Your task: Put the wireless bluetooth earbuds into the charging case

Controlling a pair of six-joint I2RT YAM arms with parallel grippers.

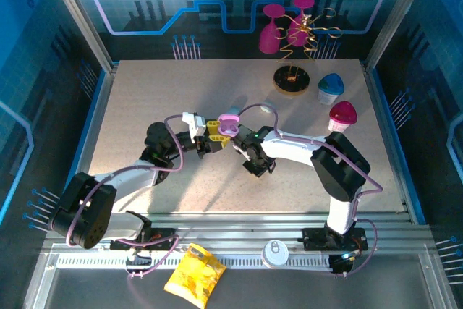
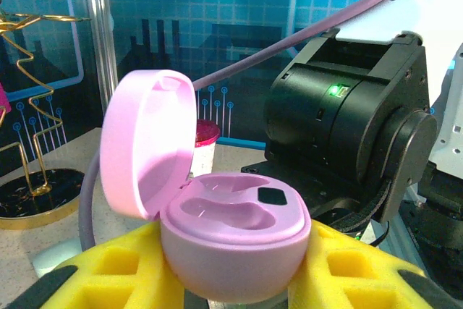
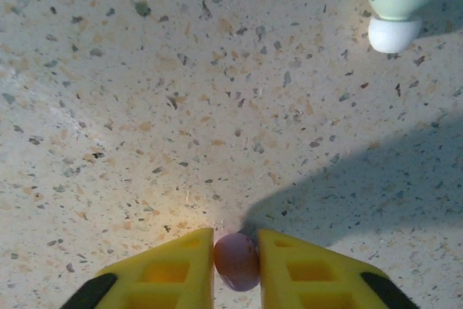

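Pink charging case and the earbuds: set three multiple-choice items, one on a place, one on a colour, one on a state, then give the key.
1. Where is the pink charging case?
A) in a drawer
B) between the yellow fingers of the left pincer
C) under a cloth

2. What colour is the earbud in the right pincer?
A) purple
B) black
C) orange

3. How is the case's lid?
A) shut
B) taken off
C) hinged open, wells empty

Key:
1 B: yellow pads flank the case in the left wrist view.
2 A: a purple bud fills the gap between the fingers in the right wrist view.
3 C: the lid stands up behind two bare wells.
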